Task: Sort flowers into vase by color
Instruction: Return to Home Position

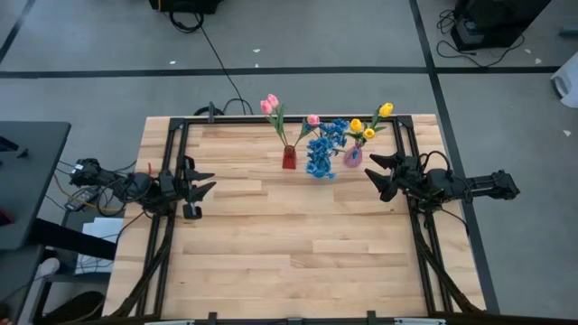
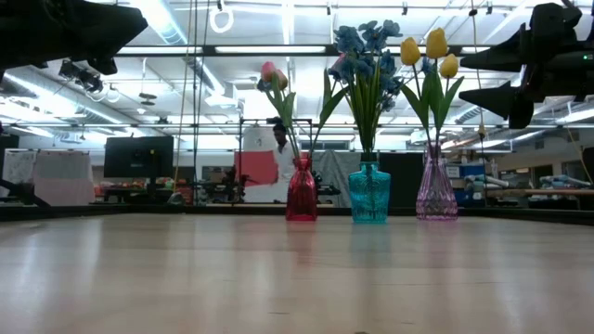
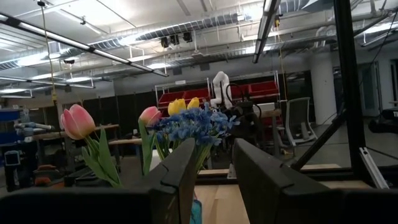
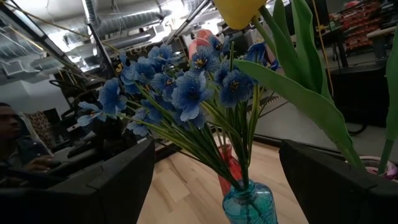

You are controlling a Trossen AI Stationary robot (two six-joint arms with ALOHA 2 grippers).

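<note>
Three glass vases stand in a row near the table's far edge. The red vase (image 1: 289,159) (image 2: 302,191) holds pink tulips (image 1: 270,105) (image 2: 272,76). The teal vase (image 2: 369,193) holds blue clustered blooms (image 1: 325,144) (image 4: 180,90). The pink-purple vase (image 1: 352,156) (image 2: 436,187) holds yellow tulips (image 1: 368,132) (image 2: 425,48). My left gripper (image 1: 211,181) (image 3: 214,180) is open and hovers over the table's left side, pointing at the vases. My right gripper (image 1: 370,169) (image 2: 464,79) is open, close to the right of the purple vase, raised to bloom height and touching nothing.
A black frame (image 1: 172,162) runs along the table's left, right and far sides. The wooden tabletop (image 1: 298,253) stretches between the vases and the near edge. A person (image 4: 15,140) sits in the room beyond the table. Cables (image 1: 217,63) lie on the floor behind.
</note>
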